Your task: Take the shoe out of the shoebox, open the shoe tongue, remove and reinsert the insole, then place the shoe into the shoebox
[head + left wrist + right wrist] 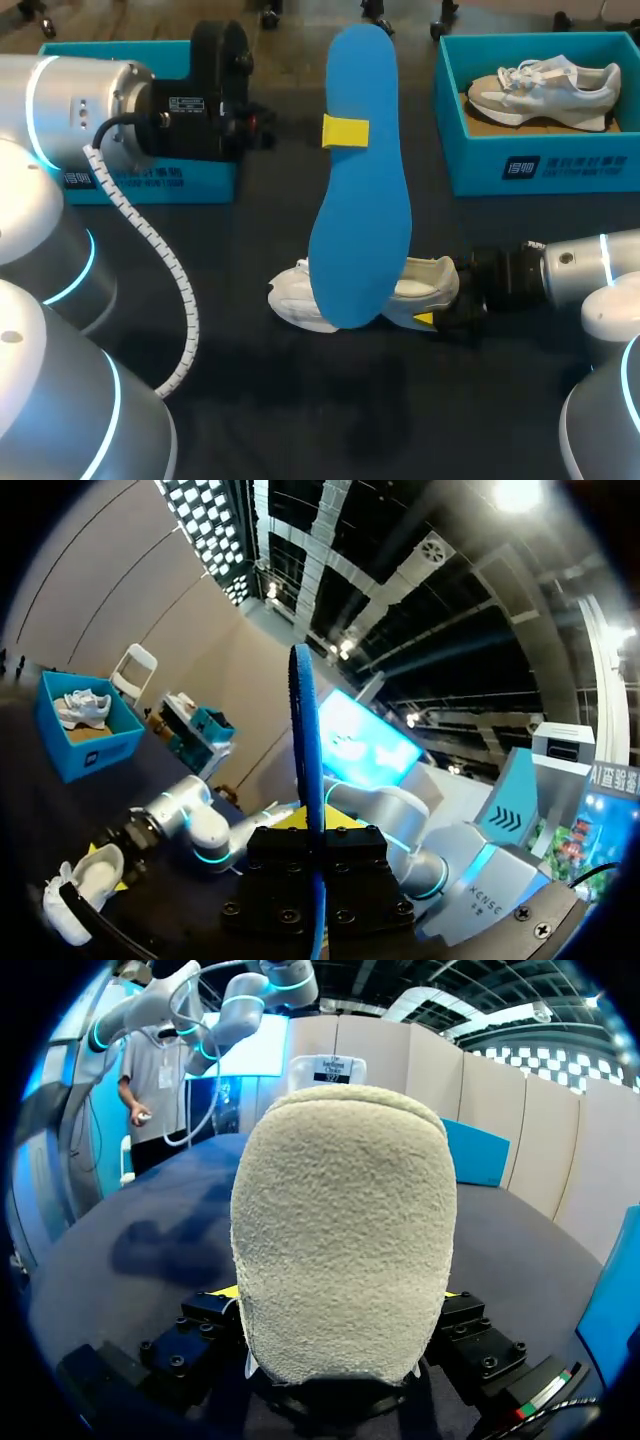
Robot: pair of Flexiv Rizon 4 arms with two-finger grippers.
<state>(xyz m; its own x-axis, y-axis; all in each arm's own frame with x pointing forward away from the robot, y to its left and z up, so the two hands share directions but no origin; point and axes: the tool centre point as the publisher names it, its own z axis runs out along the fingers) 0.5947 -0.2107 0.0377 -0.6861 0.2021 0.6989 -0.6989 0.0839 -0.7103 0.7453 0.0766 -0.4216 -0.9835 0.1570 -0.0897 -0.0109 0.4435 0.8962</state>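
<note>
Pinching the blue insole [360,230] upright in the left gripper [345,132], above the white shoe [300,300] lying on the table [300,420], heel apparently clamped by the right gripper [440,303]. Risks twisting loose from so narrow a pinch and missing the shoe's mouth. Appears broad in head view, a mere edge in left wrist view.

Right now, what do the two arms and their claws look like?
The left arm and right arm are rounded silver-white links with glowing cyan rings. A white spiral-wrapped cable feeds the left's black, labelled wrist. The left claw and right claw are black with yellow tips.
</note>
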